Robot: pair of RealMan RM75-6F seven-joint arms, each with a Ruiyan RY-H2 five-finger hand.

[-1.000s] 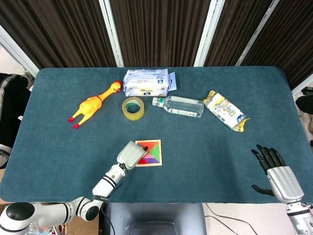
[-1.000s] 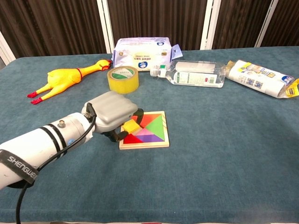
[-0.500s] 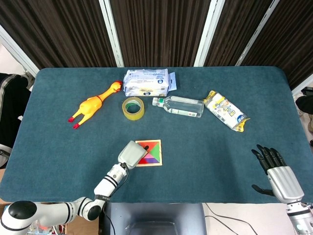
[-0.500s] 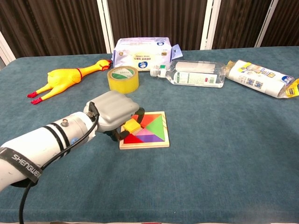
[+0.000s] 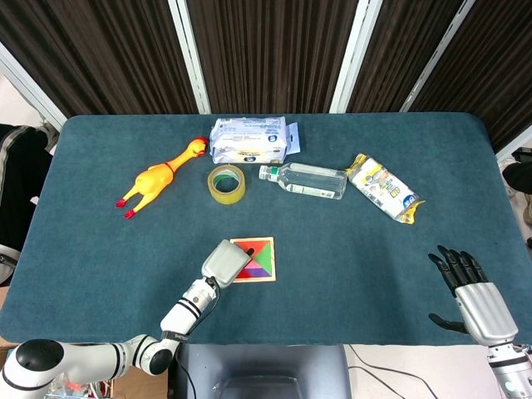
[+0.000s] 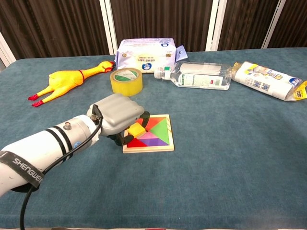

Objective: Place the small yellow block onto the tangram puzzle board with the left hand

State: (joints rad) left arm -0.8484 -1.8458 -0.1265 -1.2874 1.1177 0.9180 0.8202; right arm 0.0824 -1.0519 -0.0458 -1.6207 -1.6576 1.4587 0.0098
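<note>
The tangram puzzle board (image 6: 156, 134) (image 5: 261, 260) is a small wooden square with coloured pieces, lying near the table's front centre. My left hand (image 6: 119, 114) (image 5: 223, 262) hovers over the board's left edge, and its dark fingers hold the small yellow block (image 6: 136, 129) just above the board's left part. In the head view the hand hides the block. My right hand (image 5: 472, 295) hovers open at the table's front right corner, fingers spread, holding nothing.
At the back lie a yellow rubber chicken (image 6: 67, 83), a roll of tape (image 6: 126, 81), a pack of wipes (image 6: 148, 49), a clear bottle (image 6: 199, 76) on its side and a snack bag (image 6: 268, 80).
My left hand has shifted slightly to the right over the board's left edge with the yellow block still held. The right hand has not moved.
</note>
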